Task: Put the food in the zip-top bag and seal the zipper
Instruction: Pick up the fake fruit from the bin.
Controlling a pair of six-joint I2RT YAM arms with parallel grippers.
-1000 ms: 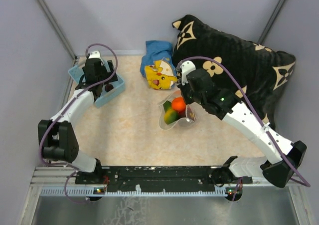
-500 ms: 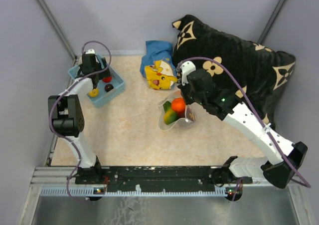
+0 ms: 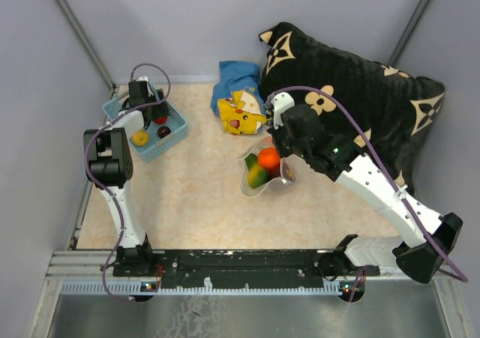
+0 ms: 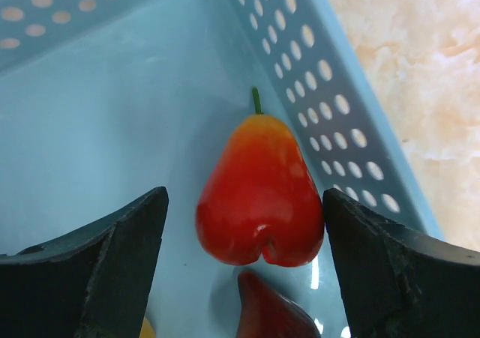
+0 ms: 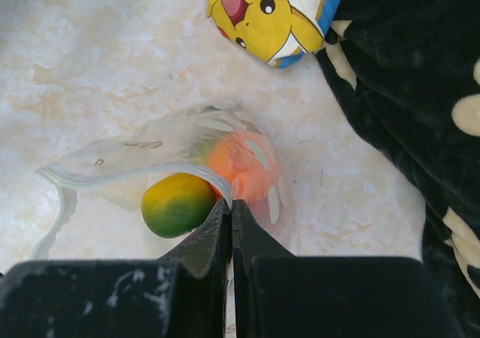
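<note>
in the light blue basket (image 3: 150, 149): red fruit (image 4: 259, 192) lies between the fingers of the left pincer (image 4: 244, 195), which is spread wide with nothing gripped
left arm (image 3: 112, 158): elbow has folded in toward the basket over the last second; looks like it's lining up the next pick
right pincer (image 5: 231, 210): unmoved, clamped on the zip-top bag (image 5: 135, 154) rim, bag on the counter (image 3: 195, 203) mid-table
bag contents: orange fruit (image 5: 240, 162), green-yellow fruit (image 5: 178, 203)
remaining: fruit left in the basket; bag mouth gaping, seal not done

Beige table (image 3: 195, 203): basket (image 3: 160, 148), zip-top bag (image 3: 284, 174), plush (image 3: 241, 115), pillow (image 3: 352, 91)
</note>
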